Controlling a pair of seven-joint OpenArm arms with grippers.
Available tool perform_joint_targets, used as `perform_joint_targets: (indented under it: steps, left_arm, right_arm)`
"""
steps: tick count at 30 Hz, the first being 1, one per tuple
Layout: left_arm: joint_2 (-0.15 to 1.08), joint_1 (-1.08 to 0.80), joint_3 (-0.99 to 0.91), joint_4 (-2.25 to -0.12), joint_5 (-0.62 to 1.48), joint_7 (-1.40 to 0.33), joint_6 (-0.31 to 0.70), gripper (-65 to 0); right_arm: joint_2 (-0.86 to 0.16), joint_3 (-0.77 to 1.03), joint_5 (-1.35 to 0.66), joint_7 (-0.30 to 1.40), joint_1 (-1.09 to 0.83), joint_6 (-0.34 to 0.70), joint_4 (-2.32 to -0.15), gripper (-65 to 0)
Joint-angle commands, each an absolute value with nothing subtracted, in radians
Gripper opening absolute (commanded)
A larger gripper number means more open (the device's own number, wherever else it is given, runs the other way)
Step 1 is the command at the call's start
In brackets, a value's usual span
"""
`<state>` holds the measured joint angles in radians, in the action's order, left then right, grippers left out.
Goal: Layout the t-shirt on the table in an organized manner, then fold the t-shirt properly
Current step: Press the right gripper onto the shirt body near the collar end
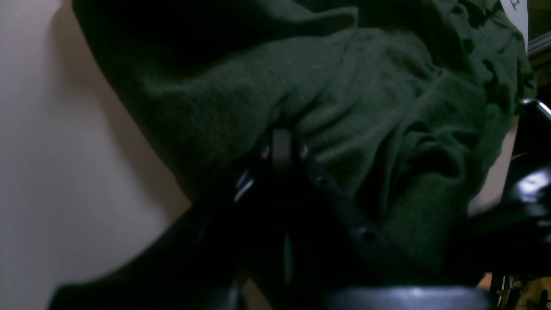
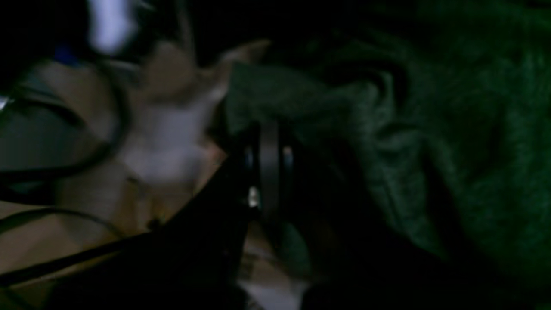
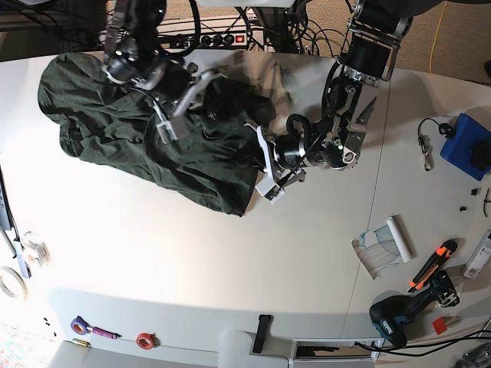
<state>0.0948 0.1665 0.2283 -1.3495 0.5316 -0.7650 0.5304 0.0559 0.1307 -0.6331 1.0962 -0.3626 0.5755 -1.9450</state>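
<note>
A dark green t-shirt lies crumpled over the table's back left. It fills the left wrist view and the right side of the right wrist view. At the shirt's right edge my left gripper is shut, its fingers pinched together with cloth bunched over them. On top of the shirt near its back edge, my right gripper has its fingers closed on a fold of fabric. That view is dark and blurred.
A white table holds a blue box, a paper roll, an orange-black tool and a drill on the right. Tape rolls lie at the left edge. Cables run along the back.
</note>
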Motion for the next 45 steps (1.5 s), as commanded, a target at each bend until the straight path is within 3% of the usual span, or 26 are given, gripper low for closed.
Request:
perform_joint_targets:
  steps: [1, 5, 15, 26, 36, 45]
  left_arm:
    - [0.1, 0.18, 0.227, -1.358, 0.501, -0.785, 0.513, -65.0]
    - [0.1, 0.18, 0.227, -1.358, 0.501, -0.785, 0.513, -65.0]
    - [0.1, 0.18, 0.227, -1.358, 0.5, -0.785, 0.513, -65.0]
    - [0.101, 0.18, 0.227, -1.358, 0.464, -0.784, 0.512, -65.0]
    - [0.101, 0.18, 0.227, -1.358, 0.464, -0.784, 0.512, -65.0]
    - [0.101, 0.18, 0.227, -1.357, 0.464, -0.784, 0.512, -65.0]
  right_arm:
    - [0.055, 0.119, -0.61, 1.074, -0.36, 0.562, -1.961, -65.0]
    - [0.055, 0.107, -0.497, 1.123, -0.361, 0.513, -1.962, -65.0]
    - [0.043, 0.107, -0.496, 1.284, -0.371, 0.507, -1.962, -65.0]
    - [-0.064, 0.107, -0.497, 1.294, -0.371, 0.483, -1.963, -65.0]
    - [-0.067, 0.107, -0.526, 1.335, -0.372, 0.481, -1.987, -65.0]
    - [-0.067, 0.107, -0.444, 1.293, -0.402, 0.48, -2.194, -65.0]
